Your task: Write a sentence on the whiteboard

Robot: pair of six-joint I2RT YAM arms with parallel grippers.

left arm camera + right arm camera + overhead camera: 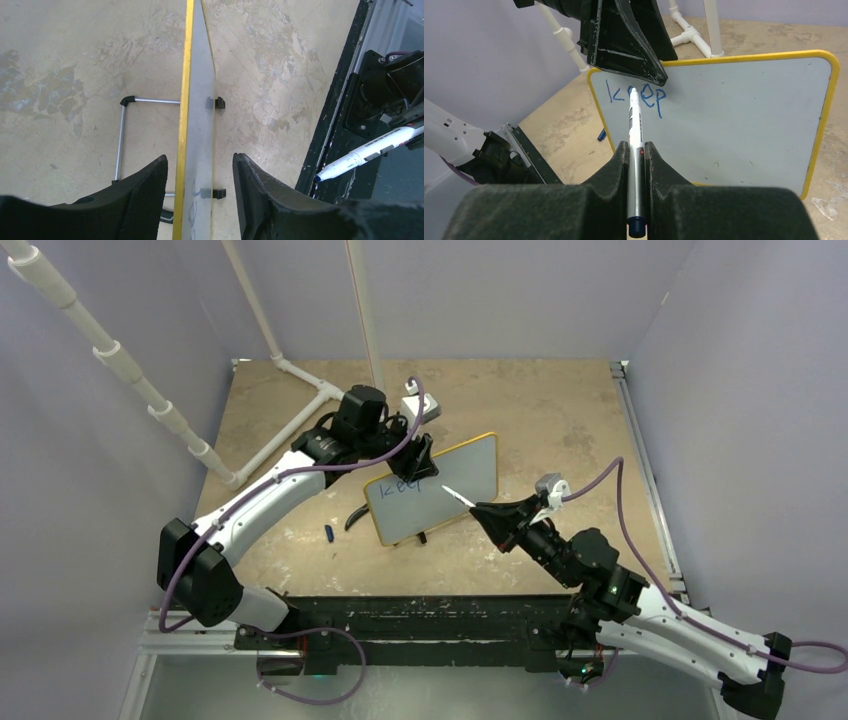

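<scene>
The whiteboard (440, 490), white with a yellow frame, stands upright at mid-table; it also shows edge-on in the left wrist view (197, 100) and face-on in the right wrist view (734, 110). Blue lettering "keep" (651, 97) sits at its upper left. My left gripper (420, 455) is open and straddles the board's top edge (200, 157), with a gap on each side. My right gripper (480, 510) is shut on a white marker (635, 120), its fingers (621, 160) clamping the barrel. The marker tip is in the air in front of the board.
A blue marker cap (329, 533) lies on the table left of the board. A wire stand (122, 135) props the board from behind. White PVC pipes (290, 370) stand at the back left. A black rail (420, 615) runs along the near edge.
</scene>
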